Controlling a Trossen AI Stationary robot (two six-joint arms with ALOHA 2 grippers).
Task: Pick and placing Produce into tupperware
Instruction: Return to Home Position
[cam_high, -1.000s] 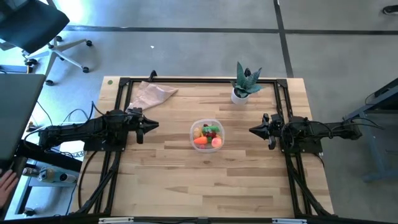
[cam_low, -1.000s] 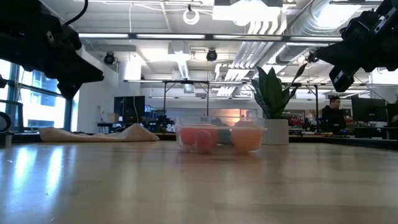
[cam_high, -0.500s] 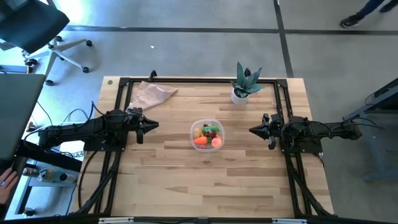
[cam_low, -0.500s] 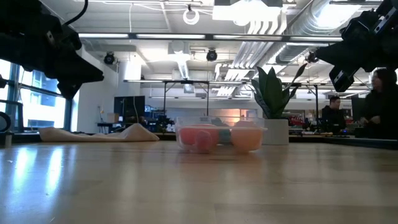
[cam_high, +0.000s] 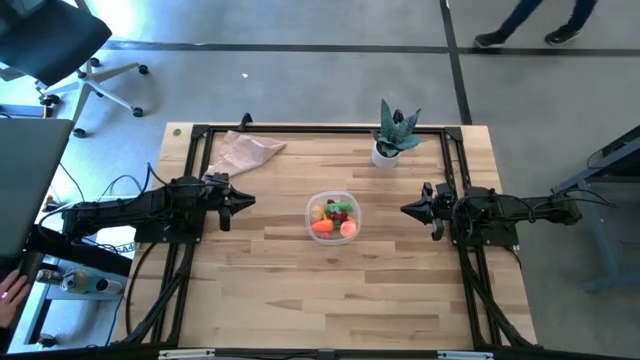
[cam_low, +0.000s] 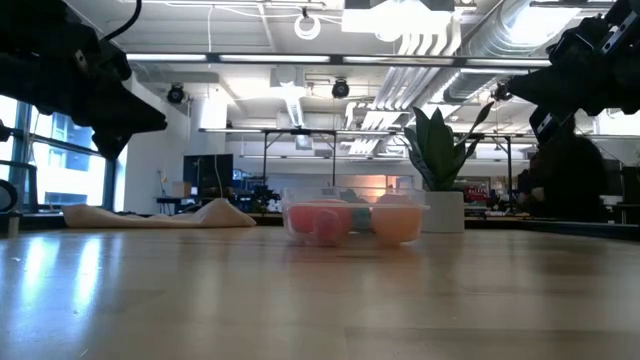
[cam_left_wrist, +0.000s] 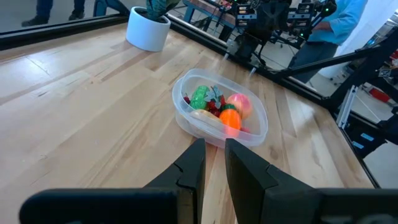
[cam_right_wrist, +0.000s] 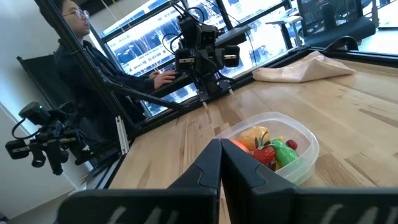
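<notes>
The tupperware (cam_high: 309, 213) is a square clear container standing on its base at the table's middle. The produce (cam_high: 333, 217) lies inside it: an orange carrot, a green pepper, a red strawberry, yellow and peach pieces. The left wrist view shows the tupperware (cam_left_wrist: 181, 107) and produce (cam_left_wrist: 219, 107) ahead of the fingers, as does the right wrist view (cam_right_wrist: 309, 151). My left gripper (cam_high: 251, 201) hovers left of the container, above the table, its fingers a narrow gap apart (cam_left_wrist: 214, 146). My right gripper (cam_high: 405, 210) hovers right of it, fingers shut (cam_right_wrist: 221, 149). Both hang high in the low view (cam_low: 150, 115) (cam_low: 505, 95).
A spiky plant in a white pot (cam_high: 392, 140) stands at the far edge, right of centre. A beige cloth (cam_high: 247, 151) lies at the far left corner. A person (cam_low: 565, 180) stands beyond the far edge; another sits at the left (cam_right_wrist: 74, 68).
A person has walked past beyond the table's far edge, toward the left. Both arms, the tupperware and the produce have kept still.
</notes>
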